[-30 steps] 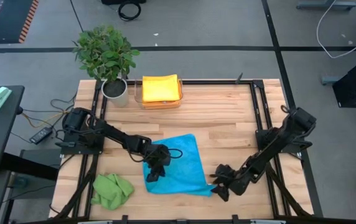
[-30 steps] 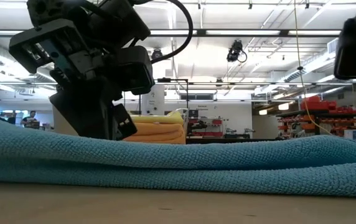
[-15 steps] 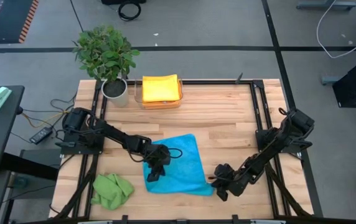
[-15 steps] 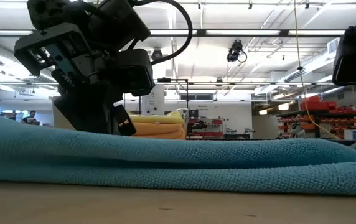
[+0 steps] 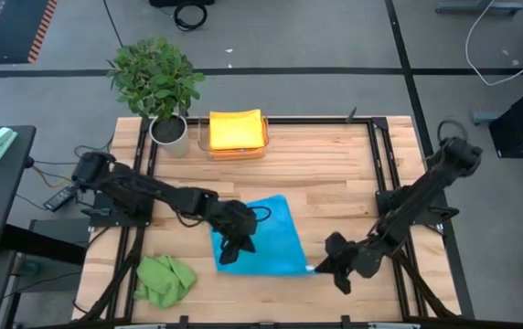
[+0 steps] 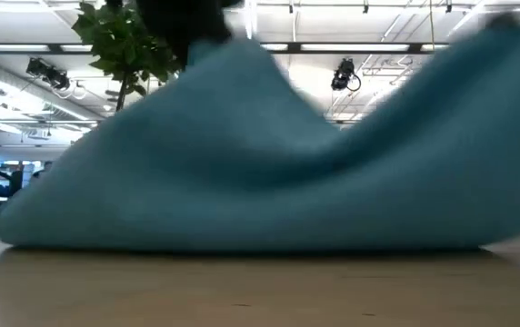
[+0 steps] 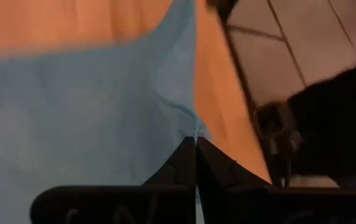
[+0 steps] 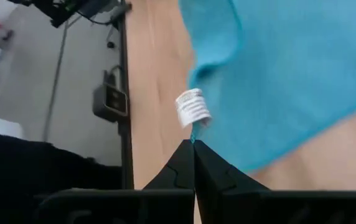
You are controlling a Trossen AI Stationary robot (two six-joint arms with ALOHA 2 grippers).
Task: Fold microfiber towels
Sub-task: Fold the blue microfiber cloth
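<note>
A blue microfiber towel [image 5: 271,233] lies in the middle of the table, its near edge still mostly on the tabletop. My left gripper [image 5: 237,247] is shut on the cloth in from its near left corner, and my right gripper [image 5: 316,268] is shut on its near right corner. In the low view the blue towel [image 6: 269,173] rises at both ends and sags between them, with its lower part on the tabletop. A crumpled green towel [image 5: 164,279] lies at the near left. Folded yellow and orange towels [image 5: 236,130] sit in a tray at the far edge. My left gripper pinches the towel in from its near left corner [image 7: 189,127] between its two shut fingers, slanting down from the table's left. The pinched part is lifted and the cloth slopes away from it down to the table. My right gripper pinches the towel's near right corner [image 8: 193,135] at its fingertips, just beside the white label [image 8: 193,107]. It comes slanting down from the table's right. The corner is lifted and the cloth beyond it falls slack to the table.
A potted plant [image 5: 156,82] stands at the far left corner beside the tray. Black frame rails [image 5: 376,164] run along the table's sides. Bare wood [image 5: 335,174] lies between the blue towel and the far edge.
Both grippers have risen, carrying up the blue towel's near right corner and a part in from its near left corner. The lifted cloth now sags between the grippers, while the far part and most of the near edge have stayed on the table.
</note>
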